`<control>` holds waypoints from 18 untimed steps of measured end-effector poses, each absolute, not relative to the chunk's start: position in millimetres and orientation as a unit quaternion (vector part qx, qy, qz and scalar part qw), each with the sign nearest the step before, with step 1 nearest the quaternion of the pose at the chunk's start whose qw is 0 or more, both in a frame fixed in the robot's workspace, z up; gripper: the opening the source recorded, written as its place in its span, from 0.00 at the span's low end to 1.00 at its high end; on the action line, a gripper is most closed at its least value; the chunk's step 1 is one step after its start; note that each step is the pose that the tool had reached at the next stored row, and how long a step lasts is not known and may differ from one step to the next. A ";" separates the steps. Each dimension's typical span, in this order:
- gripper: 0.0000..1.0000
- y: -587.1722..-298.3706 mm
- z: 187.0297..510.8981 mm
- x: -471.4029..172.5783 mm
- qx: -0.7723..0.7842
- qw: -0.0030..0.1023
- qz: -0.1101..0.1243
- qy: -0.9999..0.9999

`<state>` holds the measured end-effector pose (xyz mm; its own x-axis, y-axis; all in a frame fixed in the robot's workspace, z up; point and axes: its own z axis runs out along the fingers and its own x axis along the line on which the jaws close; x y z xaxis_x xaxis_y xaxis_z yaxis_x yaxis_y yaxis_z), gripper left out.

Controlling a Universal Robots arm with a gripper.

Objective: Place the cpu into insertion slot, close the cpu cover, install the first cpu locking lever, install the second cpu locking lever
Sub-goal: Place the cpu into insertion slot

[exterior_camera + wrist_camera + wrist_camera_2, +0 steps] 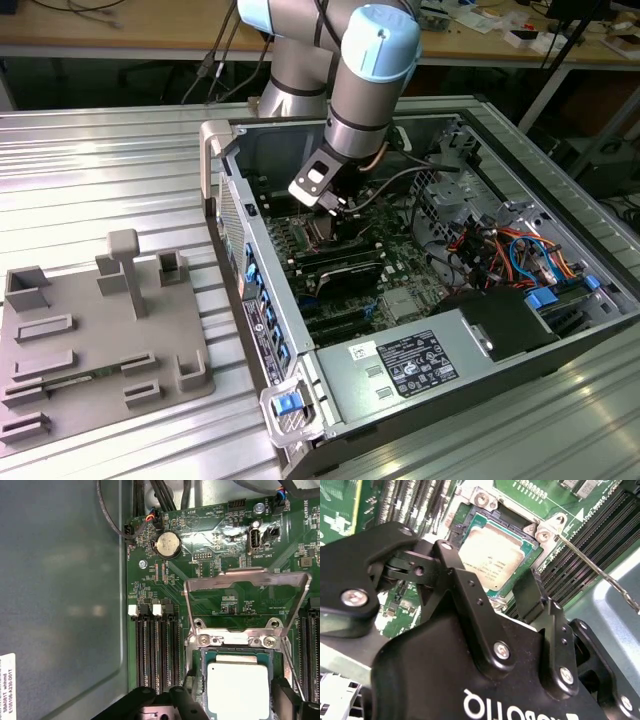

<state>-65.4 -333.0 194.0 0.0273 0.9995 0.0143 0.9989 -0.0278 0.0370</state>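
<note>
The cpu (490, 555) (239, 690), a small square chip with a silvery top, lies flat in the insertion slot (481, 501) on the green motherboard. Behind it the cpu cover (250, 573), a hollow silver frame, stands raised on its hinge. My gripper (490, 582) (235, 702) hovers just above the chip, open, with one black finger (455, 585) on each side of it. A thin wire locking lever (590, 565) sticks out unlatched beside the socket. In the exterior view the gripper (335, 207) reaches down into the open computer case.
Long black memory slots (157, 650) flank the socket, with a coin battery (167, 545) further off. The case walls (255, 270), cables (500, 250) and the power supply (420, 360) crowd the arm. A grey fixture plate (90, 340) lies at the exterior view's left.
</note>
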 end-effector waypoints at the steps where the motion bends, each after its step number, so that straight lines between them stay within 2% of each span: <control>1: 0.70 -333.2 194.4 -65.5 0.717 0.009 0.017 0.697; 15: 0.70 -333.3 209.3 -65.5 0.717 0.009 0.017 0.697; 16: 0.69 -333.3 210.5 -65.5 0.717 0.009 0.017 0.697; 17: 0.62 -333.3 211.7 -65.6 0.717 0.009 0.017 0.697; 18: 0.62 -333.3 213.4 -65.5 0.717 0.009 0.017 0.697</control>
<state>-65.5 -333.3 213.4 0.0272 0.9996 0.0123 0.9990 -0.0277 0.0364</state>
